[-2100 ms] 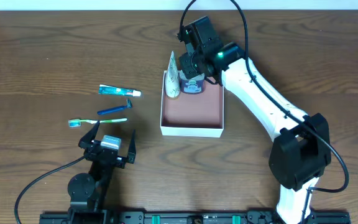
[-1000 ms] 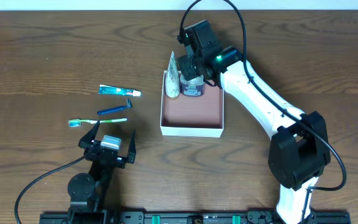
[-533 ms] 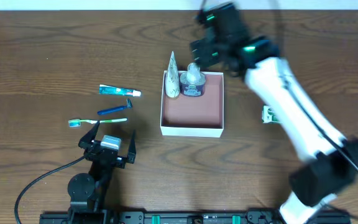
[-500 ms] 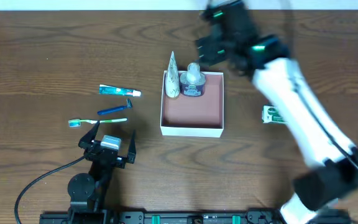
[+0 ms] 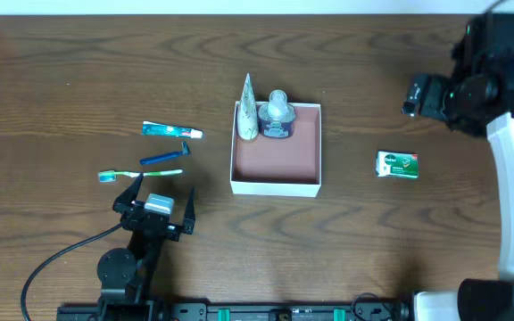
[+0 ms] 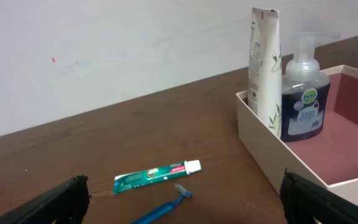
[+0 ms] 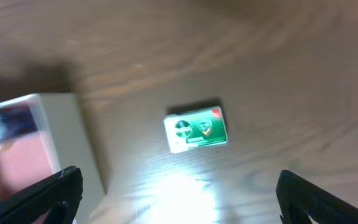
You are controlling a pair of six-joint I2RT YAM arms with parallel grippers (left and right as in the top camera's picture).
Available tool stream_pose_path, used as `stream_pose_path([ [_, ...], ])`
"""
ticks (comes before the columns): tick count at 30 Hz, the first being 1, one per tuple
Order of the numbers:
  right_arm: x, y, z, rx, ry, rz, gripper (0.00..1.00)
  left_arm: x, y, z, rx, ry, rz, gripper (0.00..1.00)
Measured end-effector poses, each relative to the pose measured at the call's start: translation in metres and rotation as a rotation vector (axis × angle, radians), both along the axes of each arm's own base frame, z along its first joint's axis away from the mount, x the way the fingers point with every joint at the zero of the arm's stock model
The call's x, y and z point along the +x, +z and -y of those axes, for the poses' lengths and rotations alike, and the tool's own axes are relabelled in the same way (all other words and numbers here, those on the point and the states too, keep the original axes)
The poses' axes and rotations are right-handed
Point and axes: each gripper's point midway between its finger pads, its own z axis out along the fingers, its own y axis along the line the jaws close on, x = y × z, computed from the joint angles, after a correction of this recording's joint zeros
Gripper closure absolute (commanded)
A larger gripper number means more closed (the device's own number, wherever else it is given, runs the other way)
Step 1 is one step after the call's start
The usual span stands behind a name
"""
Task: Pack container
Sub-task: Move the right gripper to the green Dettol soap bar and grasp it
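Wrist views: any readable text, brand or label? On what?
"Dettol": green badge on the pump bottle; print beneath it too small to read.
Green box: round logo and shield, too blurred to read.
Toothpaste tube: lettering too small.
White tube: leaf pattern, no legible words.

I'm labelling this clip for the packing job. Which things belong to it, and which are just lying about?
Belong to the job:
container, with the white tube and pump bottle already inside; toothpaste, razor, toothbrush and green packet, probably yet to be packed.

Just lying about:
nothing loose that I can see; only the left arm's cable.
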Motion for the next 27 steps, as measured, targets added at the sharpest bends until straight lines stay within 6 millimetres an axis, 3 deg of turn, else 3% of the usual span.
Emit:
stream_pose_path([
  [5,-0.006,-0.086,0.005,0.089,-0.195,-0.079,0.07,0.000,0.000,0.000,0.000,0.000,0.000,0.02],
  [9,-0.013,-0.141,-0.006,0.181,-0.295,-0.089,0.10,0.000,0.000,0.000,0.000,0.000,0.000,0.02],
  [11,-0.018,-0.157,-0.009,0.213,-0.338,-0.096,0.11,0.000,0.000,0.000,0.000,0.000,0.000,0.02],
  [14,-0.027,-0.174,-0.013,0.250,-0.403,-0.110,0.11,0.000,0.000,0.000,0.000,0.000,0.000,0.02],
  [27,-0.037,-0.213,-0.012,0.302,-0.558,-0.061,0.13,0.000,0.000,0.000,0.000,0.000,0.000,0.02],
])
